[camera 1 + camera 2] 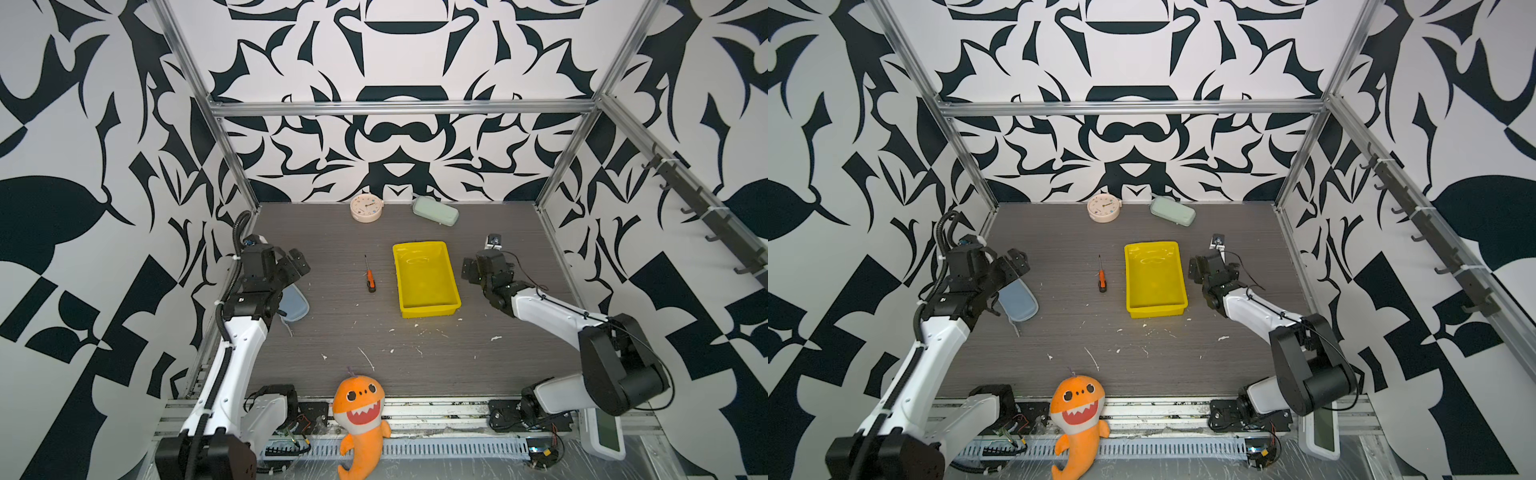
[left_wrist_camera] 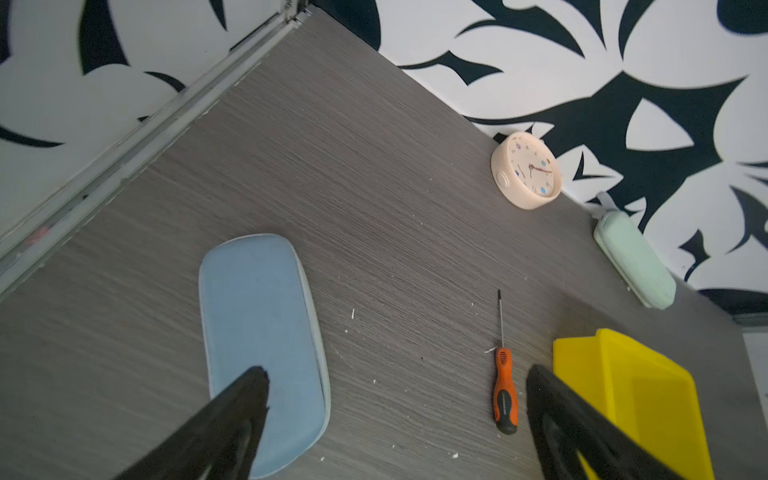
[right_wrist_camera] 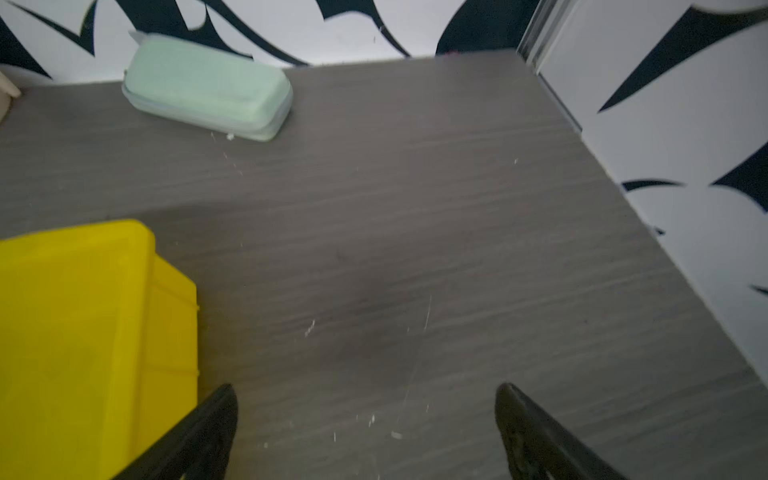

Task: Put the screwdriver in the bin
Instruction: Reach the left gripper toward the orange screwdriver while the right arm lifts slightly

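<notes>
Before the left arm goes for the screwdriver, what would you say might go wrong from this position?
The screwdriver lies flat and is thin, so the open left gripper may slip off or roll it. It lies beside the bin; a wide-open finger could nudge its wall. The blue case lies close by that gripper and might get brushed.

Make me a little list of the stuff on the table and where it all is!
bin: yellow, nothing inside
screwdriver: flat on the table, left of the bin, not touching
left gripper: fingers apart, holding nothing
right gripper: fingers apart, holding nothing
clock: by the back wall
green case: by the back wall
blue case: near the left gripper
shark toy: front edge
</notes>
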`<state>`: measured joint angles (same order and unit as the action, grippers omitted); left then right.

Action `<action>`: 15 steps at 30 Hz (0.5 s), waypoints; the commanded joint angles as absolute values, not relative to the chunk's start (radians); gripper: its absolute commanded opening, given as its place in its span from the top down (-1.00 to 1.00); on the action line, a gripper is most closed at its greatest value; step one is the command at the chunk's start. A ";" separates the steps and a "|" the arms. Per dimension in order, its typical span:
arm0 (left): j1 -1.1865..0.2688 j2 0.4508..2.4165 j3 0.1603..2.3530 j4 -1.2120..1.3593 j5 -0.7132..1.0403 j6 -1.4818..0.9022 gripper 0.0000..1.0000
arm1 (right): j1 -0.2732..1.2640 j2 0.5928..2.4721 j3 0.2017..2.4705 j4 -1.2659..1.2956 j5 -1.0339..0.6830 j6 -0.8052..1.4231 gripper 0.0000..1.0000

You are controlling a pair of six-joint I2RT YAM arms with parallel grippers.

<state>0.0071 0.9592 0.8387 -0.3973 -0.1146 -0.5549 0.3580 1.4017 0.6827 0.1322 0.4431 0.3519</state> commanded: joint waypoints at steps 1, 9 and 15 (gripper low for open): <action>0.018 0.891 0.814 -0.447 -0.221 -0.698 -0.99 | 0.373 1.297 0.613 0.233 0.474 0.454 -1.00; 0.002 0.846 0.667 -0.163 -0.052 -0.883 -0.75 | 0.374 1.376 0.673 0.162 0.485 0.468 -1.00; -0.241 1.069 0.719 -0.172 -0.169 -0.857 -0.59 | 0.374 1.411 0.749 0.017 0.552 0.517 -0.99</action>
<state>-0.1516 0.9985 0.6865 -0.1982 -0.1242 -0.8333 0.3737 1.4345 0.7124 0.0856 0.4786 0.4751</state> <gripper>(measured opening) 0.799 0.997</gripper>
